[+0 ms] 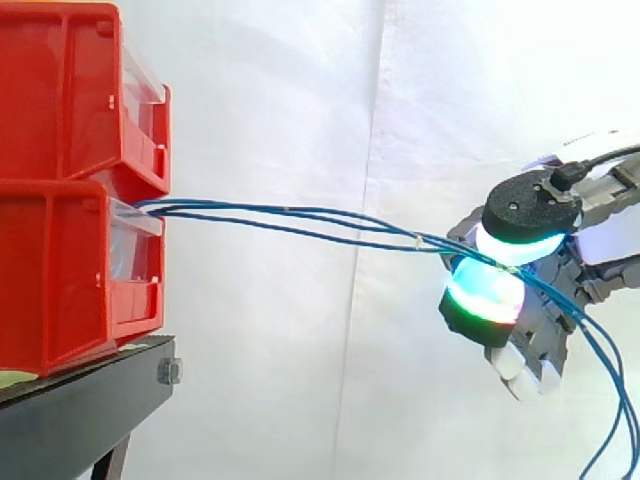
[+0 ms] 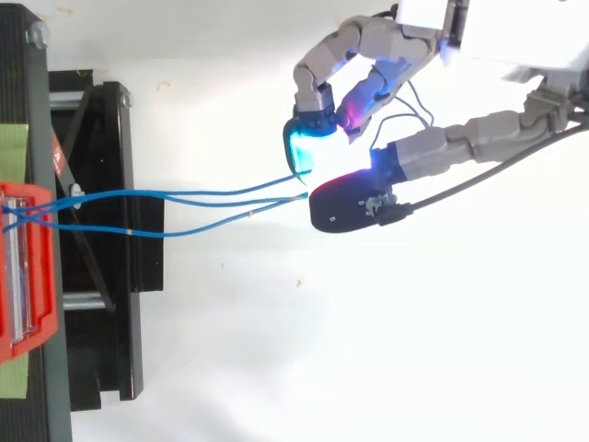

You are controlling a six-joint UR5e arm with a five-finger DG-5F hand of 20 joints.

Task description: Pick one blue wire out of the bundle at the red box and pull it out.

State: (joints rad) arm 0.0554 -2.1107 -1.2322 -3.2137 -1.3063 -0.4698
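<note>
Several thin blue wires leave the front of the lower red box and run right, drawing close together toward my hand. There they pass between two glowing fingertips that press together on them. Behind the pads the wires hang down in loose loops at the right edge. From above, the wires fan out from the red box and meet between a curled cyan-lit finger and the black-capped thumb of my hand. I cannot tell how many wires the pinch holds.
A second red box is stacked on the lower one. Both rest on a black stand, whose frame lies under the wires' left part. A white curtain is behind.
</note>
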